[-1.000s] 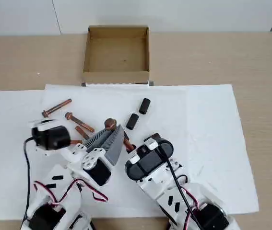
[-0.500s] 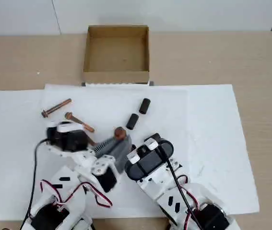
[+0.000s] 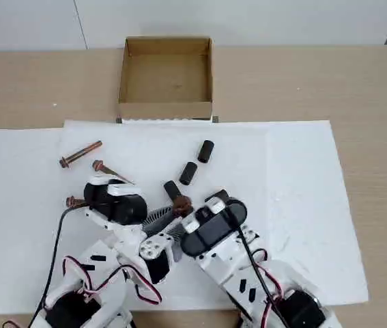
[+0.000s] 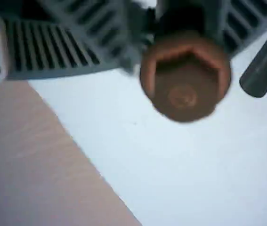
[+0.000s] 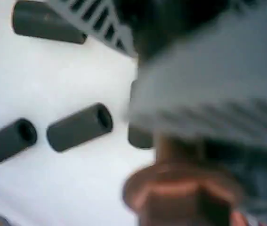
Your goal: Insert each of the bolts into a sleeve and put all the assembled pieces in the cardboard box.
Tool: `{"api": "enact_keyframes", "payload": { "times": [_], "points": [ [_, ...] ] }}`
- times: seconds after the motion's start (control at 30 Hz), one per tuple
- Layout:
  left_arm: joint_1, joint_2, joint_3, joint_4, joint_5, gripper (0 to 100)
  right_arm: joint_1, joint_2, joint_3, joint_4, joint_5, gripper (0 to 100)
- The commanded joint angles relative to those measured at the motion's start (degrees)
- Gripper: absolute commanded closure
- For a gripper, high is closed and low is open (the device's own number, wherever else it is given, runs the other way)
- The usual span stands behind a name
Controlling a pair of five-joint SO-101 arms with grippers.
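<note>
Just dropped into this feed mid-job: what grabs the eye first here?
The copper bolt stands out, clamped in the left gripper near the middle of the white sheet, close beside a dark sleeve. Past it, the cardboard box sits open at the sheet's far edge with nothing inside. Another bolt lies loose toward the sheet's left side.

A cardboard box (image 3: 166, 109) stands on the table (image 3: 370, 89) behind a paper sheet (image 3: 295, 205). On the sheet, three loose bolts (image 3: 80, 153) lie at left and three sleeves (image 3: 188, 172) run in a slanting row at centre. The held bolt (image 3: 181, 202), in the left gripper (image 3: 173, 210), sits just beside the nearest sleeve (image 3: 172, 190).
</note>
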Motion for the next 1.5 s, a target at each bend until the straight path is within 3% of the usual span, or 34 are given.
{"api": "enact_keyframes", "payload": {
  "times": [0.0,0.27,0.5,1.03,1.17,1.27,1.47],
  "points": [
    [0.3,-0.6,-0.3,1.8,-1.5,78,0.0,-0.5,-0.7,-1.5,0.4,99.5],
    [0.1,-0.6,-0.6,4.5,-3.8,78,0.0,-0.5,-0.5,-1.5,0.4,99.5],
    [-6.9,-0.6,-0.5,4.2,-10.9,78,0.0,-0.5,-0.5,-1.5,0.4,99.5],
    [-7.8,-0.6,-7.2,4.2,-11.4,81,0.1,-0.5,0.7,-1.4,0.2,99.5],
    [-12.5,-0.6,-9.6,4.0,-11.6,100,4.9,-0.5,0.7,-1.5,0.1,99.5],
    [-18.0,-0.6,-9.7,4.6,-12.4,99,10.3,-0.5,0.4,-1.5,0.0,99.5],
    [-30.7,-0.6,-3.8,4.9,-24.4,99,19.1,0.0,-0.2,-1.5,-0.2,99.5]
  ]
}}
